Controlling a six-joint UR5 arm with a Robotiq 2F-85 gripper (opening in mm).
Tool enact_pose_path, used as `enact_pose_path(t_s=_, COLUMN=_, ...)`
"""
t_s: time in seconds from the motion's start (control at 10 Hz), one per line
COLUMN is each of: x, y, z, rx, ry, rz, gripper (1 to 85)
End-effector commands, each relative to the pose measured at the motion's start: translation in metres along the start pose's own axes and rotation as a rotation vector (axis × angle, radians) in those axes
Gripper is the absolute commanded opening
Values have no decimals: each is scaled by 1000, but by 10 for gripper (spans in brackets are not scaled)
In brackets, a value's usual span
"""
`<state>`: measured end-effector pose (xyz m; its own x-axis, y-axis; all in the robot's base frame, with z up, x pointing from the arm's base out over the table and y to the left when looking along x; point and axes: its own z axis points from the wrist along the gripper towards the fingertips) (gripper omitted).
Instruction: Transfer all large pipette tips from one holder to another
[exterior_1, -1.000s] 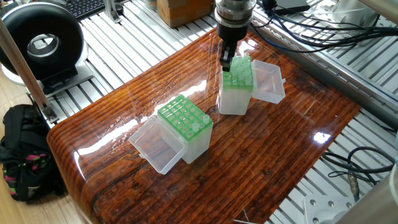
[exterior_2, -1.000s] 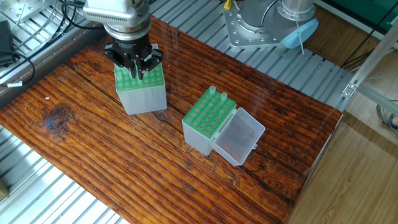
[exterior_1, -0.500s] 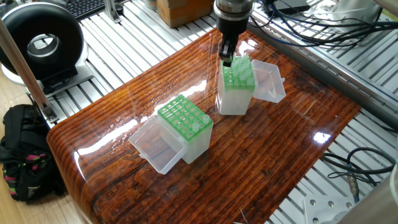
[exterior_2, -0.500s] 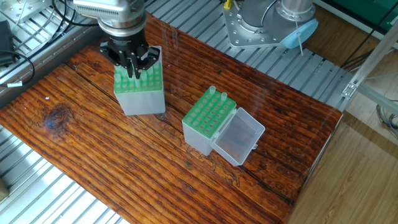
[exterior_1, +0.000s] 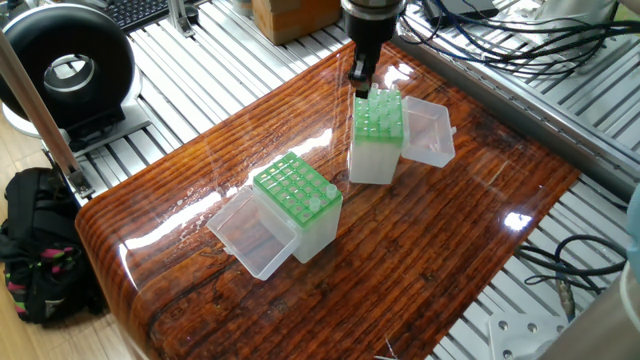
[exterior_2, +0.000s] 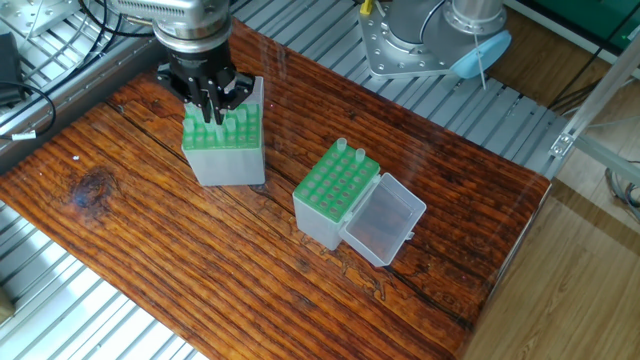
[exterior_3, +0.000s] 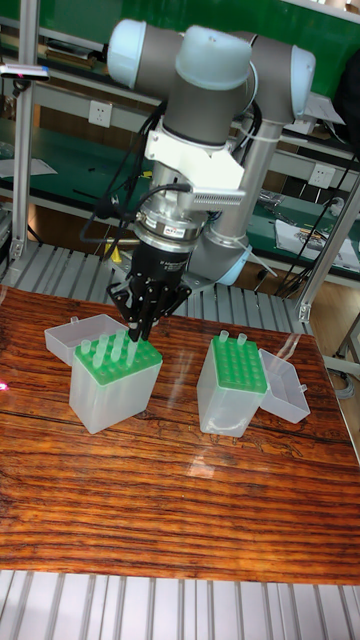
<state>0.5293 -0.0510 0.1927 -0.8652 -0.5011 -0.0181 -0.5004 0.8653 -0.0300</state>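
wooden surface (exterior_1: 420, 250) has lots of open room between the two racks, and both sit well back from its edges. my end effector (exterior_2: 213, 105) has gone up a bit since a second ago. its fingers are close together, maybe holding one tip; i cannot tell. most large pipette tips (exterior_3: 108, 350) are in the rack under my end effector. two stand in the other rack (exterior_2: 335, 195).
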Motion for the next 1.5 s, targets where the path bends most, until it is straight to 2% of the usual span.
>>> enact_pose_path(t_s=0.0, x=0, y=2, z=-12, rx=-18, ry=-10, rz=-2, gripper=137)
enact_pose_path(t_s=0.4, x=0, y=1, z=-24, rx=-24, ry=0, rz=-8, gripper=137)
enact_pose_path(t_s=0.7, x=-2, y=2, z=-39, rx=-30, ry=16, rz=-8, gripper=137)
enact_pose_path(t_s=1.4, x=8, y=5, z=-66, rx=-44, ry=42, rz=-7, gripper=137)
